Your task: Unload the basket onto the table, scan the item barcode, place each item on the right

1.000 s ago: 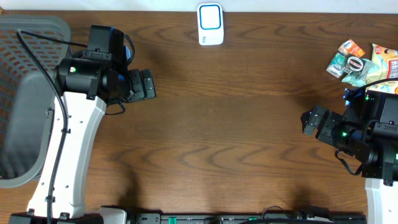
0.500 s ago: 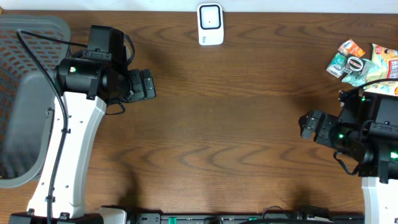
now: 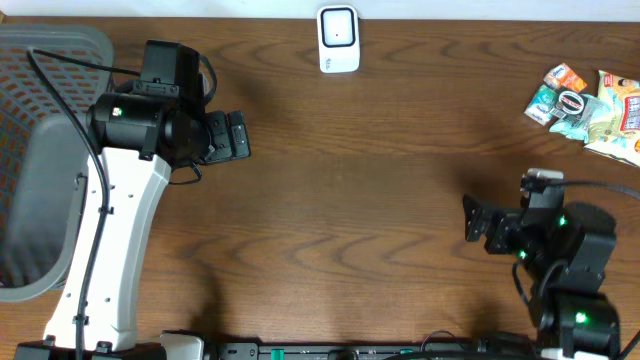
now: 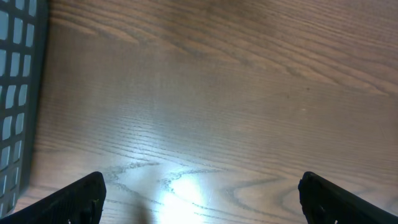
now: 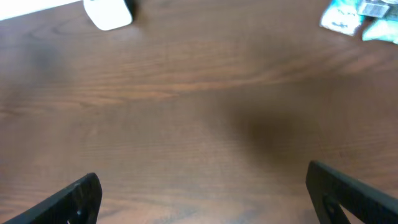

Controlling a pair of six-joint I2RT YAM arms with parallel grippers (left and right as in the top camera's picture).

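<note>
The items are a pile of small colourful snack packets (image 3: pixel 588 104) at the table's far right; they also show at the top right corner of the right wrist view as packets (image 5: pixel 356 15). A white barcode scanner (image 3: pixel 338 39) stands at the table's far middle edge and appears as the scanner (image 5: pixel 109 12) in the right wrist view. My right gripper (image 3: pixel 477 221) is open over bare wood, well short of the pile, its fingertips (image 5: pixel 73 200) wide apart. My left gripper (image 3: pixel 234 136) hangs open over bare wood at the left, fingertips (image 4: pixel 79 200) spread with nothing between them.
A grey mesh basket (image 3: pixel 45 60) fills the left edge of the table, and its wall (image 4: pixel 17 93) is at the left of the left wrist view. The dark wooden tabletop (image 3: pixel 380 180) lies between the two arms.
My right arm has swung away from the packet pile, its gripper turning and lowering a little. The scanner's face went from blue-lit to dark. The left arm has not moved.
</note>
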